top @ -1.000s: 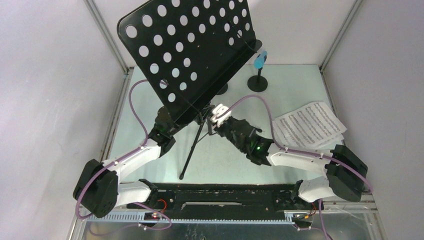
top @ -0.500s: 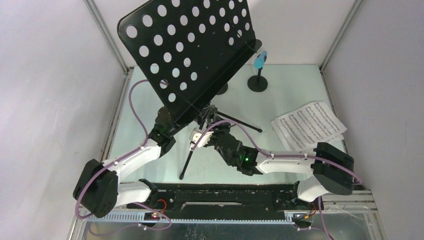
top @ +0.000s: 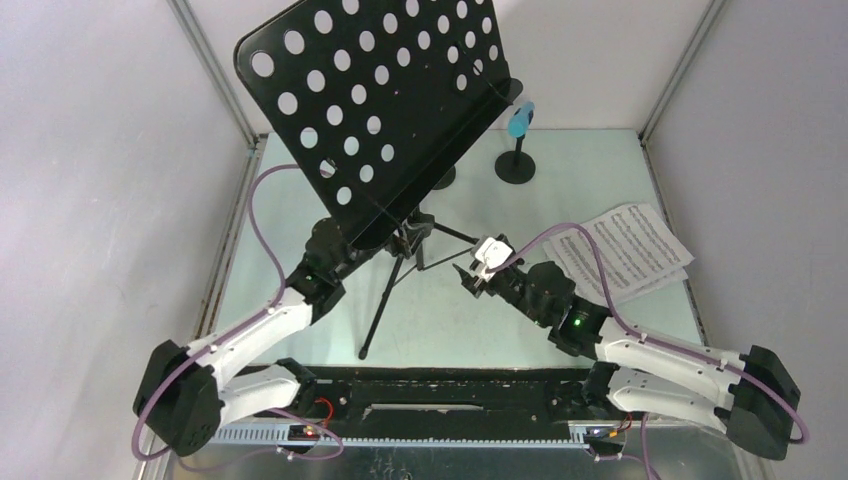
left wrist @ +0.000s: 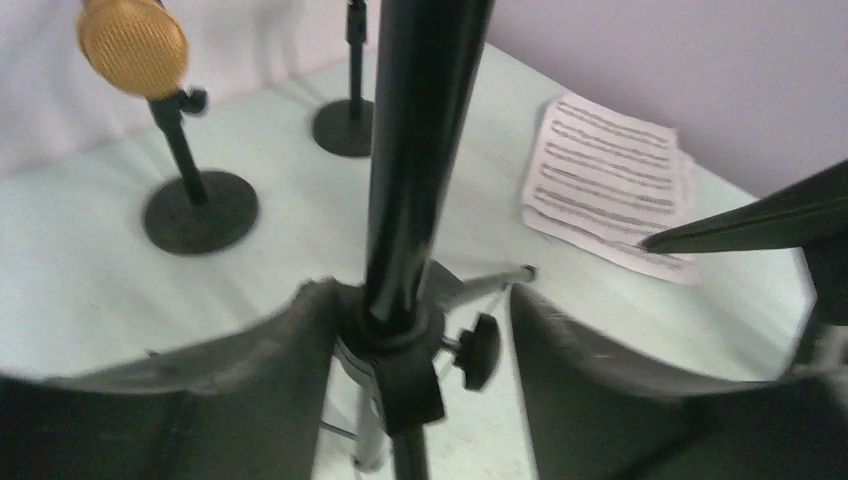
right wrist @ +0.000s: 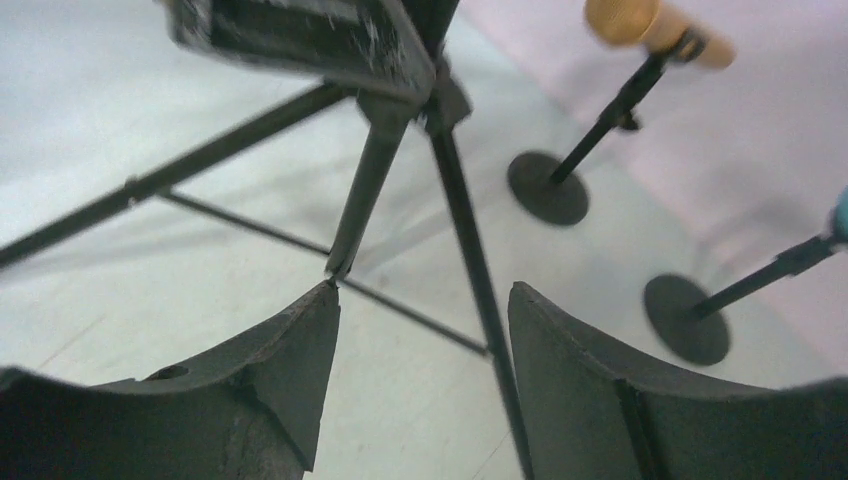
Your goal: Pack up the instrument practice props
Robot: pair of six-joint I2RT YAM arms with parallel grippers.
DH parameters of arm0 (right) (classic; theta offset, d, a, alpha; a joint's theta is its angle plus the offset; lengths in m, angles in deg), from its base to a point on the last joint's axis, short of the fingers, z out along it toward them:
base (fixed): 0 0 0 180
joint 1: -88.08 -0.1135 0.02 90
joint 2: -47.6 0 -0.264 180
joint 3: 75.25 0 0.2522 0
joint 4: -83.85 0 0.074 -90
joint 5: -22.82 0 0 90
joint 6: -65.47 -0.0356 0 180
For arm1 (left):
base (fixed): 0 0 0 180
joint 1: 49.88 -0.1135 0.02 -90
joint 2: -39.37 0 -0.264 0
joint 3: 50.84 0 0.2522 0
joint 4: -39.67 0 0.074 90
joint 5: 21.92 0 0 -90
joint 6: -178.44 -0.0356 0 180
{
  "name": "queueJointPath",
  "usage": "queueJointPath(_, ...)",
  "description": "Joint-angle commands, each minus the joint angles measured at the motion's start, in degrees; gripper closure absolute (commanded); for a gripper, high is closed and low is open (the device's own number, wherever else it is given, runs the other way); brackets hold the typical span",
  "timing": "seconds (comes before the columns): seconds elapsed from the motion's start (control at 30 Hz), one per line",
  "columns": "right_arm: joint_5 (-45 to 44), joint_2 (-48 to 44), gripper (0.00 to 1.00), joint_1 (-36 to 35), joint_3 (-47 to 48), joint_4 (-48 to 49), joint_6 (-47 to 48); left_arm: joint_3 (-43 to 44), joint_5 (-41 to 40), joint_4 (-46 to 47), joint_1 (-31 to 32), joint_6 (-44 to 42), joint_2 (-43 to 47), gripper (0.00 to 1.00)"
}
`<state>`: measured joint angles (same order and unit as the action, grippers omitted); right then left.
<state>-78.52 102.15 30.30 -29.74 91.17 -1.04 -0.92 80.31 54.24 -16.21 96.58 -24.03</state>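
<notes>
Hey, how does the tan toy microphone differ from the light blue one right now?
Colour: the tan microphone has a golden mesh head, while the light-blue microphone is pale blue.
Visibility: from above, the light-blue one shows clear of the music rack, and the tan one is hidden under its perforated desk.
Position: the tan one stands nearer the rack's pole than the light-blue one.
Shared: each sits on a short black round-based holder.

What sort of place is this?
Probably a robot test cell, not a music room: two arms bolted to a table, plain walls on metal framing, and a music stand as a prop.
</notes>
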Motion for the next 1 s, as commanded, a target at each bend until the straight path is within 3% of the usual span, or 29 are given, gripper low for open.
queueJointPath(0.0, 12.86, -1.77, 0.30, 4.15, -1.38, -5.38, -7.53, -0.22, -1.50, -10.37, 0.34, 2.61, 4.05, 0.21)
queueJointPath(0.13, 15.43, -1.33, 0.30, 5.31, -1.42, -5.27, -7.83, 0.92, -2.47, -13.12, 0.34, 3.79, 8.51, 0.11)
queueJointPath(0.37, 10.30, 2.59, 0.25, 6.85, -1.42, 1.64, -6.31, -5.94, -7.05, -17.65, 0.69, 7.95, 18.69, 0.10)
queueJointPath(0.53, 22.56, 7.44, 0.19, 11.40, -0.57, 5.55, -0.21, -14.95, -11.66, -18.06, 4.79, 11.69, 24.71, 0.13)
queueJointPath(0.77, 32.00, 17.71, 0.20, 18.24, 6.78, 2.92, 3.32, -16.86, -11.95, -16.88, 8.55, 10.26, 19.82, 0.17)
queueJointPath(0.97, 31.72, 25.16, 0.27, 19.23, 12.05, 4.23, 5.20, -15.71, -11.27, -14.92, 9.05, 9.26, 15.15, 0.29)
